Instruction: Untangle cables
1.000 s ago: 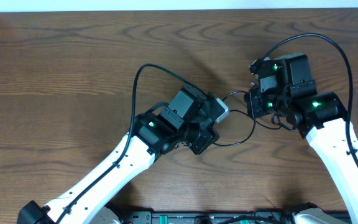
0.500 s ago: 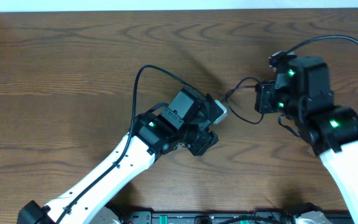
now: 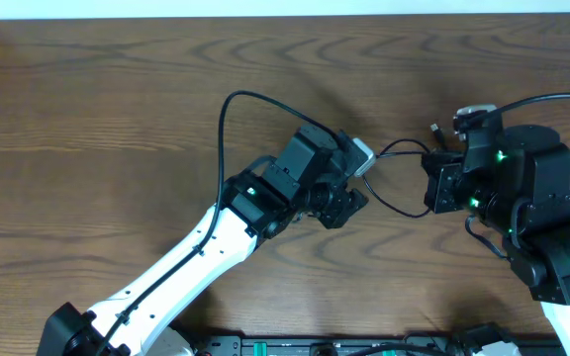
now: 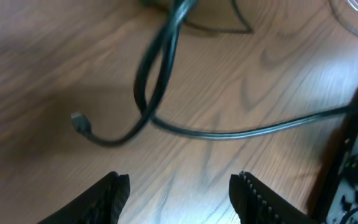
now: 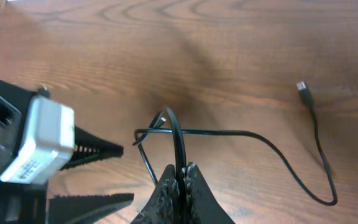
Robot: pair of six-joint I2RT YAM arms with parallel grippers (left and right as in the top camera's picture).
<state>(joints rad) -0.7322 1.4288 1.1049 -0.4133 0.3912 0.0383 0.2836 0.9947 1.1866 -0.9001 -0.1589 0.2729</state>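
A thin black cable (image 3: 400, 148) runs over the wooden table between my two grippers. In the right wrist view my right gripper (image 5: 180, 173) is shut on the black cable (image 5: 229, 132), which loops up from the jaws, then trails right to a small plug (image 5: 302, 87). My left gripper (image 4: 180, 182) is open, with only bare wood between its fingertips. Just beyond it the black cable (image 4: 229, 133) crosses the table, and a loose plug end (image 4: 78, 122) lies to the left. From overhead, the left gripper (image 3: 360, 190) sits left of the right gripper (image 3: 429, 186). A thin black cord (image 4: 348, 14) curves at the right edge.
The brown wooden table (image 3: 117, 109) stretches left and to the back. The left arm's own thick black wire (image 3: 228, 129) arcs above its wrist. The right arm's body (image 3: 537, 227) fills the right side, and the left gripper's white camera block (image 5: 36, 146) sits close to the right jaws.
My right gripper has carried the black cable to the right and higher up, pulling it out longer. My left gripper's jaws have opened wider and the arm has shifted slightly right.
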